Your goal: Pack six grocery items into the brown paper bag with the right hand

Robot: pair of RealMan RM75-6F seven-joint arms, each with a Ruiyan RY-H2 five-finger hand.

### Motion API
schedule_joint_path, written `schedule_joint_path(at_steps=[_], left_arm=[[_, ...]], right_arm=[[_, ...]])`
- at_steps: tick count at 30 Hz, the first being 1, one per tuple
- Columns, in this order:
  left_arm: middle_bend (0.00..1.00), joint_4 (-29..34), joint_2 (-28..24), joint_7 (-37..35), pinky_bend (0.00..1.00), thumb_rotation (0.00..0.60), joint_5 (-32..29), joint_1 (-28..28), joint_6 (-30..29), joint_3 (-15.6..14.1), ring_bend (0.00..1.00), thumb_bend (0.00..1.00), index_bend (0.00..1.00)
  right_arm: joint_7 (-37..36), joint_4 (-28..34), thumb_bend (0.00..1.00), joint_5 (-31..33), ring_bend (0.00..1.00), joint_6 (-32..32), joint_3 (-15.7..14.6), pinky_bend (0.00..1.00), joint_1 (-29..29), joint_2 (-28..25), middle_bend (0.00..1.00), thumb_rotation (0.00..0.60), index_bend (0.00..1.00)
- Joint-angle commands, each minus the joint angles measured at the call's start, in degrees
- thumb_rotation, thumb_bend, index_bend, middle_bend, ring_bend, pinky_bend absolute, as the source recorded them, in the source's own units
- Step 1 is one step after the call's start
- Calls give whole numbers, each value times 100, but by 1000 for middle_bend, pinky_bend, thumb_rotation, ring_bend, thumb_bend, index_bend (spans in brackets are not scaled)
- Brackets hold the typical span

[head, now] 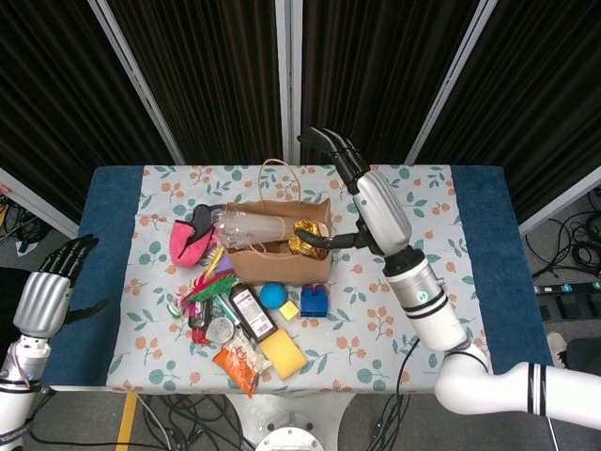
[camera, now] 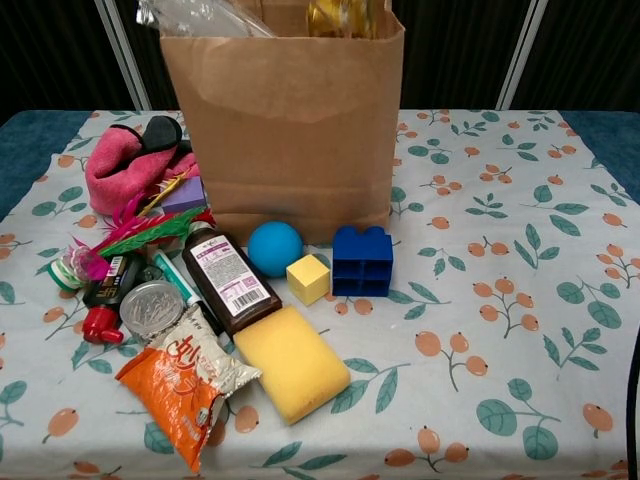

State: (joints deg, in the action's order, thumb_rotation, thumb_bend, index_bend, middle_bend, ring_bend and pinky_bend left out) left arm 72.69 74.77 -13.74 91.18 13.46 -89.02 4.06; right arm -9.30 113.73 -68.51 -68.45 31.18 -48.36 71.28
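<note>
The brown paper bag (head: 282, 261) (camera: 290, 120) stands upright at mid-table. A crinkled gold packet (head: 305, 239) (camera: 345, 16) and a clear plastic wrapper (head: 248, 225) (camera: 195, 14) poke out of its top. My right hand (head: 368, 193) hovers above the bag's right edge, fingers spread and pointing away, thumb reaching toward the gold packet without gripping it. My left hand (head: 43, 293) hangs off the table's left edge, fingers apart and holding nothing. In front of the bag lie a blue ball (camera: 274, 248), a yellow cube (camera: 308, 279), a blue block (camera: 362, 261), a brown bottle (camera: 230, 280), a yellow sponge (camera: 291, 362) and an orange snack packet (camera: 185, 385).
A pink cloth (camera: 120, 165), coloured feathers (camera: 140, 232), a round tin (camera: 152, 307) and small bottles crowd the space left of the bag. The floral tablecloth (camera: 500, 300) runs to the right, with blue borders at both ends.
</note>
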Motion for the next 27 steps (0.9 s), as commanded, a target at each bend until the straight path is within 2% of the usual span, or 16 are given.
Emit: schedule_joint_path(at_steps=[1, 5, 8, 12, 14, 20, 24, 27], left_arm=[[199, 36, 0, 19, 225, 600, 9, -13, -24, -3, 148, 142, 146], [199, 64, -19, 34, 225, 600, 37, -31, -37, -33, 148, 142, 146], [199, 74, -35, 30, 225, 600, 30, -41, -49, -30, 148, 142, 146], [199, 80, -48, 37, 226, 600, 8, -71, -46, -45, 148, 141, 146], [199, 73, -41, 39, 225, 600, 0, -80, -25, -59, 148, 142, 146], [199, 38, -2, 40, 225, 600, -6, -81, -29, -48, 148, 142, 146], [199, -4, 30, 55, 225, 600, -24, -95, -43, -40, 148, 142, 146], [199, -33, 56, 88, 225, 600, -31, -99, -36, -40, 148, 142, 146]], right_arm=[[199, 465, 52, -760, 0, -218, -280, 0, 307, -300, 156, 600, 0], [191, 775, 54, -1543, 2, -376, -807, 0, 640, -444, 168, 600, 0], [91, 946, 58, -2074, 41, -189, -1251, 30, 791, -673, 209, 600, 36], [49, 941, 55, -2995, 114, 297, -2022, 112, 931, -1155, 251, 600, 202], [148, 990, 54, -3040, 139, 785, -2331, 138, 909, -1484, 257, 600, 253], [719, 839, 48, -3107, 141, 1538, -2646, 140, 770, -1801, 257, 600, 256], [1408, 553, 28, -3442, 141, 1903, -2791, 141, 625, -1577, 259, 600, 257], [1861, 363, 11, -3560, 141, 2288, -2766, 142, 379, -1255, 257, 600, 257]])
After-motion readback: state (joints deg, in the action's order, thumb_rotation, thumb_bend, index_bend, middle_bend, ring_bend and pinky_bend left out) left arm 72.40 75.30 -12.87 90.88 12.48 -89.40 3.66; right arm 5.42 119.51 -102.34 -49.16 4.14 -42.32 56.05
